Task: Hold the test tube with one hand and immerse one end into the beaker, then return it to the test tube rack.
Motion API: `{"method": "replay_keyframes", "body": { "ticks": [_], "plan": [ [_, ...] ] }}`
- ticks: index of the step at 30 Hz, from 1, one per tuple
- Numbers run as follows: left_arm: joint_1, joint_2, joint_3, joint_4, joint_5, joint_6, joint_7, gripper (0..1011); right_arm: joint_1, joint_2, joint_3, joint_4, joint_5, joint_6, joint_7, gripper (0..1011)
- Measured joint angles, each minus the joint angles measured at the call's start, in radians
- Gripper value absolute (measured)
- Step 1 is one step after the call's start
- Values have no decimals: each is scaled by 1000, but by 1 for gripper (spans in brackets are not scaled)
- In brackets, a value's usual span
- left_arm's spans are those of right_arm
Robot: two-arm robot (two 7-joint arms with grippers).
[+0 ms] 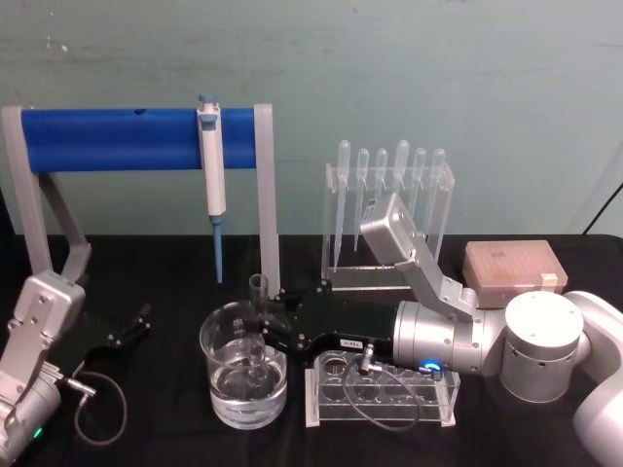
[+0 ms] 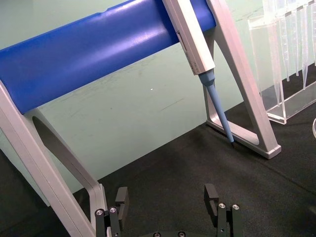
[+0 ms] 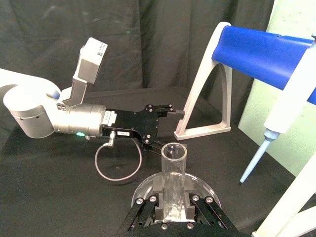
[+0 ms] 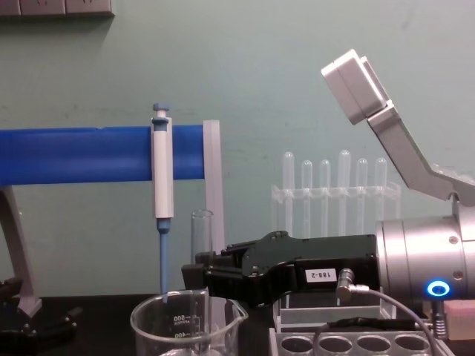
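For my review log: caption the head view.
Right hand holds the test tube upright in the beaker; left hand parked open at left.

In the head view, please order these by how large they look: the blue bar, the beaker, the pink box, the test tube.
1. blue bar
2. beaker, though it stands nearer the camera than the box
3. pink box
4. test tube, partly hidden by the right gripper
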Motion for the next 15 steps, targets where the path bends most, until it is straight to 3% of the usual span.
{"method": "replay_keyframes", "body": {
  "ticks": [15],
  "plan": [
    [0, 0, 0, 0, 0, 0, 0, 1000, 0, 0, 0, 0, 0, 0, 0, 224]
  ]
}}
